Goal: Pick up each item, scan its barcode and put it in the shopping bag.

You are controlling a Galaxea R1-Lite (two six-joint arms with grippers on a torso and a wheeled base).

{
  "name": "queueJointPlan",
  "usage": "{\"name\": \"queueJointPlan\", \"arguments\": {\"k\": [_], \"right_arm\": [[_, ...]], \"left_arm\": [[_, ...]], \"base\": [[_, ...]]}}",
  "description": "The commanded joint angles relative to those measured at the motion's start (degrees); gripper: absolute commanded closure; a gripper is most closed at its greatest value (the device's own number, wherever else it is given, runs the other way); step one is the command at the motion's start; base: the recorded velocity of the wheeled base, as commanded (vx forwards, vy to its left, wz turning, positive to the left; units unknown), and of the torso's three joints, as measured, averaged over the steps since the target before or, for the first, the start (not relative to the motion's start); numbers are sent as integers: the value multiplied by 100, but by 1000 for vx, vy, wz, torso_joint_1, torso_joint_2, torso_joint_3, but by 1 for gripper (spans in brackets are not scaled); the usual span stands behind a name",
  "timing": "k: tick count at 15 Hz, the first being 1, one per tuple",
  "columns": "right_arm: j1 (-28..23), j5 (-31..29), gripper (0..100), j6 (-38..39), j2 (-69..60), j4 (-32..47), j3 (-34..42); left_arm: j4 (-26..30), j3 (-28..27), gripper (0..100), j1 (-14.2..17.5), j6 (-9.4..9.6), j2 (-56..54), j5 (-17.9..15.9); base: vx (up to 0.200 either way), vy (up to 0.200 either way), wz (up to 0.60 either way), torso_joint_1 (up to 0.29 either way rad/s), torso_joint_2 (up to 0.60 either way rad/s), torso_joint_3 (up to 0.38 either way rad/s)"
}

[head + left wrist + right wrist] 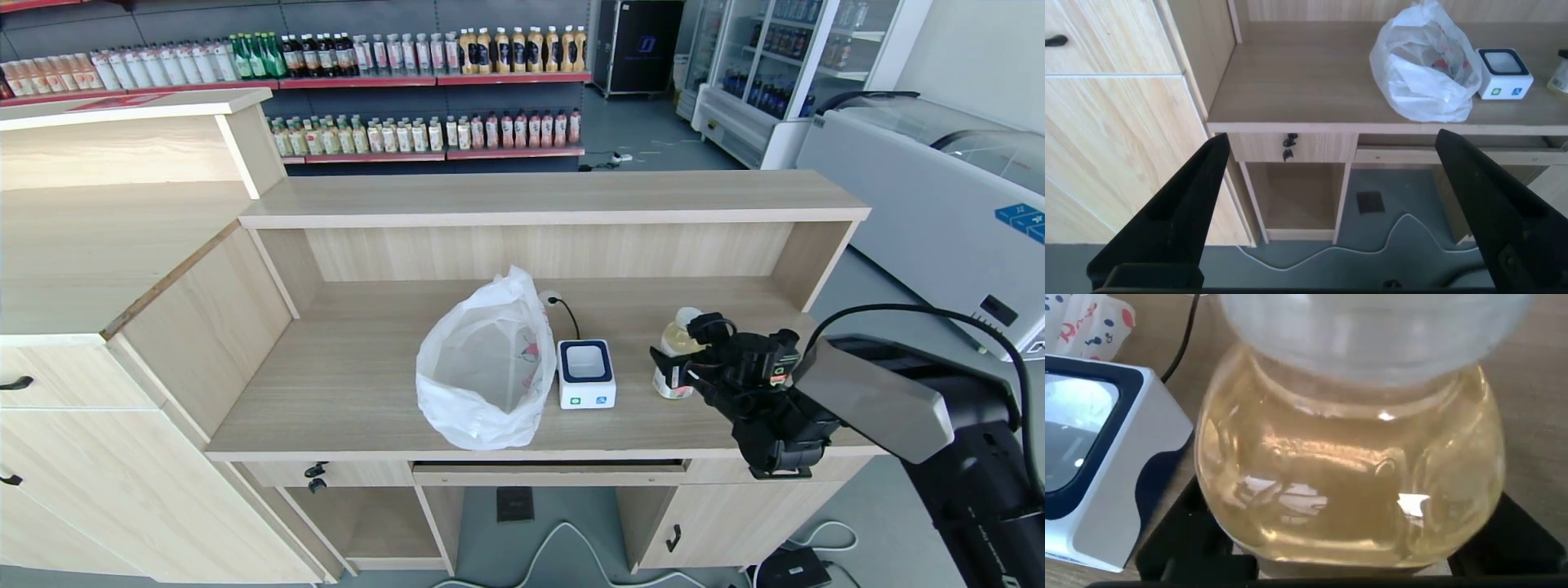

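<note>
Right gripper (678,369) sat around the bottle (676,339); whether it pinched it I couldn't tell. A loose hold could topple it onto the scanner (585,373); left gripper (1331,139) hung spread

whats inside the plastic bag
Through the thin white bag no item shows, just crumpled plastic and a red print. Its folded bottom hides whatever might lie flat there.

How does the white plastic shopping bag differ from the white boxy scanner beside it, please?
The white plastic shopping bag is crumpled and translucent; the white boxy scanner is rigid and opaque. The bag is taller and wider than the scanner. Both rest on the wooden counter.
</note>
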Motion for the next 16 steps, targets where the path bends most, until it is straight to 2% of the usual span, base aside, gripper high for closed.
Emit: {"name": "queueJointPlan", "arguments": {"k": [1,3,6,8,10,11,13,14,16], "right_arm": [[-2,-9,100,-364,-43,-17,53],[-11,-71,100,-680,-254,-96,238],[-257,-9,100,-662,-992,-123,748],[-477,-1,100,-408,-1704,-35,1363],[-697,281,100,137,-2794,176,2180],[-749,465,100,498,-3506,642,2497],[-749,1291,100,1447,-5316,2083,2980],[-749,1555,100,1561,-5764,2461,3033],[-697,2706,100,1939,-7215,3692,3024]], "left_arm": [[0,0,0,1,-1,-2,2],[0,0,0,1,-1,-2,2],[0,0,0,1,-1,-2,2],[0,0,0,1,-1,-2,-6],[0,0,0,1,-1,-2,-6],[0,0,0,1,-1,-2,2],[0,0,0,1,-1,-2,2],[0,0,0,1,-1,-2,2],[0,0,0,1,-1,-2,2]], "base": [[0,0,0,0,0,0],[0,0,0,0,0,0],[0,0,0,0,0,0],[0,0,0,0,0,0],[0,0,0,0,0,0],[0,0,0,0,0,0],[0,0,0,0,0,0],[0,0,0,0,0,0],[0,0,0,0,0,0]]}}
